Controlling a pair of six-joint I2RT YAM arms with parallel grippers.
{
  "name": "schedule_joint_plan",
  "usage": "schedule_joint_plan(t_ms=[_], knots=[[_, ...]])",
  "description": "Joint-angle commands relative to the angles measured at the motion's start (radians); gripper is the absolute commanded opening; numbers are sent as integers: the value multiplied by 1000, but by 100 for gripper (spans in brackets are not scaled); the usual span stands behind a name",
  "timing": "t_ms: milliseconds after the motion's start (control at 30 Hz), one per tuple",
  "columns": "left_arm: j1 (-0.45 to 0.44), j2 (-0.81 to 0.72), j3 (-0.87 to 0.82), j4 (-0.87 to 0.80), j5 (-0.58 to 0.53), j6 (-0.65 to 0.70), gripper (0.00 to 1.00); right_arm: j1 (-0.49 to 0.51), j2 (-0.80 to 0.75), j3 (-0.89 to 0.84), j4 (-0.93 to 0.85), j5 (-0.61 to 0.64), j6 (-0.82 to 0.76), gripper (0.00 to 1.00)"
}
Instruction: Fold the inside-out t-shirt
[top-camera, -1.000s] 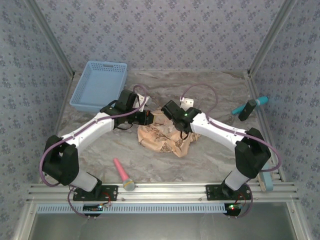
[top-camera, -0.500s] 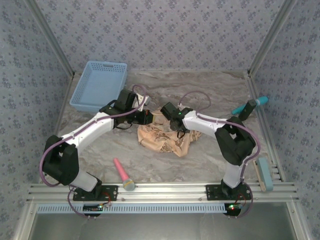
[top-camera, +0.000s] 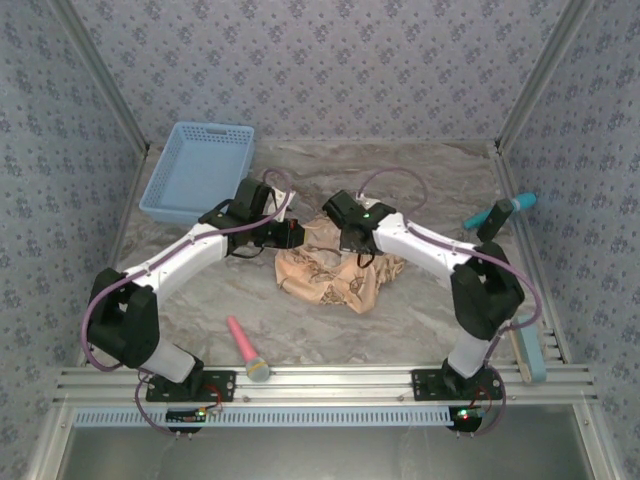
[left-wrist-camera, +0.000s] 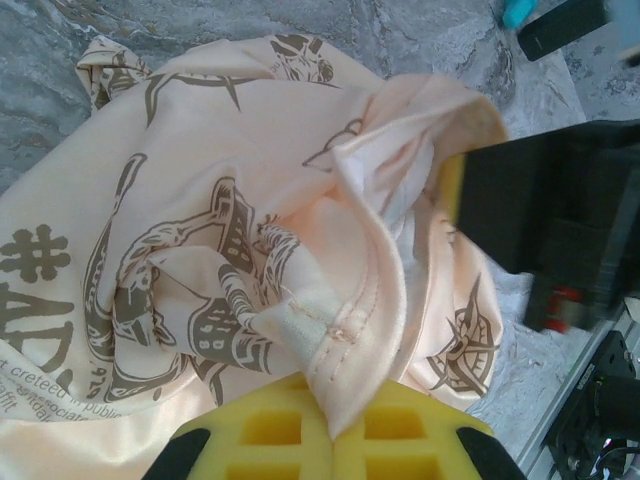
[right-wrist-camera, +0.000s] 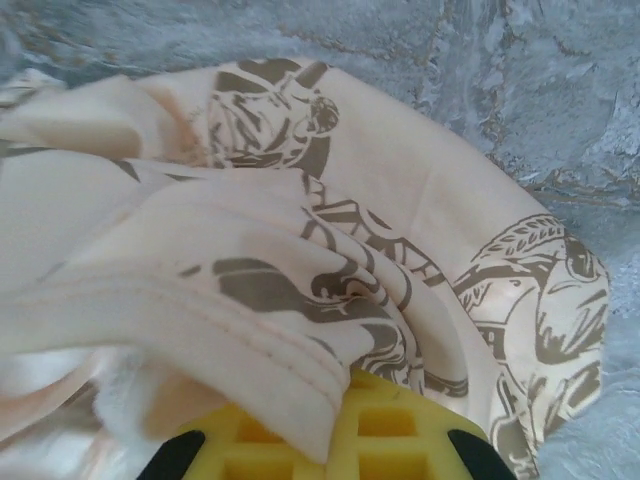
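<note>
Now, nearest you, a pink tool (top-camera: 243, 348) lies on the table (top-camera: 400, 320) by the rail, well apart from the work. Further in, mid-table, the t-shirt (top-camera: 330, 275) sits as a crumpled heap, its dark emblems showing on bunched folds. No flat panel or straight crease shows anywhere.

At its far edge both arms meet it. The left end effector (left-wrist-camera: 335, 430) is clamped on a stitched hem, the seam running down between its yellow pads, and the cloth rises from there in a loose hood. The right end effector (right-wrist-camera: 325, 430) is likewise closed on a hemmed fold close by, with cloth pinched between its pads. Beyond them, at the far left, a blue basket (top-camera: 195, 175) stands apart from the shirt.

Judge the task as barely begun: you have two grips on hems and nothing folded. What is left, by the look of it, is to spread the shirt flat and then make every fold. You cannot tell from these views which opening the hems belong to.
</note>
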Motion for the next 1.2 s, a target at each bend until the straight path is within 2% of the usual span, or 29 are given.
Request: schedule_joint_plan(t_ms=[0,133,233,333,433,500,600,733,800,900,1167], knots=[[18,-17,0,5,14,-4,0,-28,-105,-4,-9,-120,-106,0],[46,-34,-29,10,7,-3,0,-79,-265,-165,172,-326,-288,0],[57,-36,-58,4,-21,-1,0,-116,-378,-316,259,-400,-372,3],[52,-21,-86,22,7,-12,0,-136,-423,-469,309,-443,-404,12],[-17,0,-86,23,3,9,0,-150,-423,-568,327,-469,-368,24],[-63,24,-87,40,3,-15,0,-155,-420,-568,267,-432,-324,33],[-103,63,-91,74,79,-73,0,-148,-432,-514,155,-365,-227,42],[-145,75,-79,68,103,-90,0,-56,-452,-445,48,-213,-21,50],[-147,73,-71,63,105,-97,0,-15,-448,-434,50,-163,100,52],[-146,58,-53,47,84,-96,0,26,-411,-432,72,-88,190,52],[-142,26,-20,16,46,-96,0,81,-321,-409,7,80,301,49]])
